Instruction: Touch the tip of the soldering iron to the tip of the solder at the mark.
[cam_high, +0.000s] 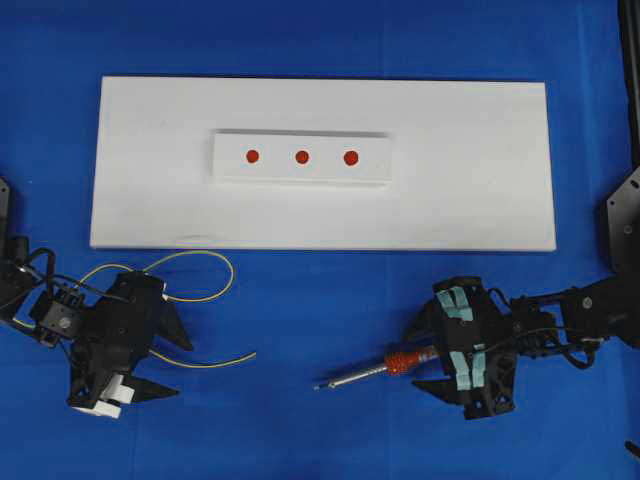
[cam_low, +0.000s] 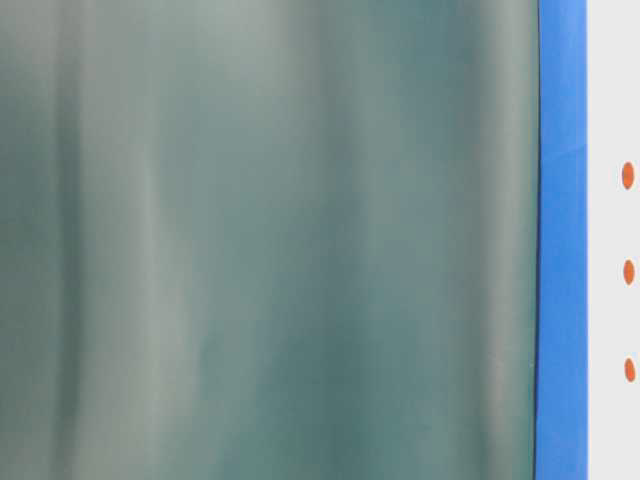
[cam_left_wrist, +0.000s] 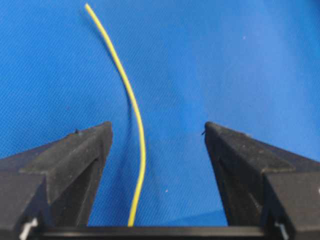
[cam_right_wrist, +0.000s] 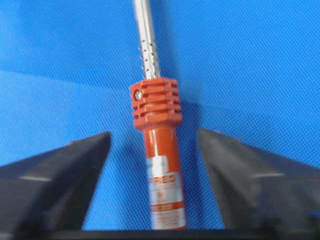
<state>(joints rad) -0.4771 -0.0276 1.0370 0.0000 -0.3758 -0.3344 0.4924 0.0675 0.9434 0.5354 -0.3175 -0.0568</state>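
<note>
The left gripper (cam_left_wrist: 157, 132) is straddling the thin yellow solder wire (cam_left_wrist: 134, 107), the right gripper (cam_right_wrist: 155, 137) the red-orange-handled soldering iron (cam_right_wrist: 159, 165), both lying on the blue worktop (cam_high: 320, 330), jaws wide and gripping nothing. Closing off-centre could be nudging the springy wire or rolling the iron away.

Most of the view is being filled by a blurred grey-green surface (cam_low: 270, 240). A vertical blue strip (cam_low: 560, 240) is being shown beside it, and three orange-red dots (cam_low: 628, 271) are being displayed along a white area (cam_low: 605, 100) at the right edge.
</note>
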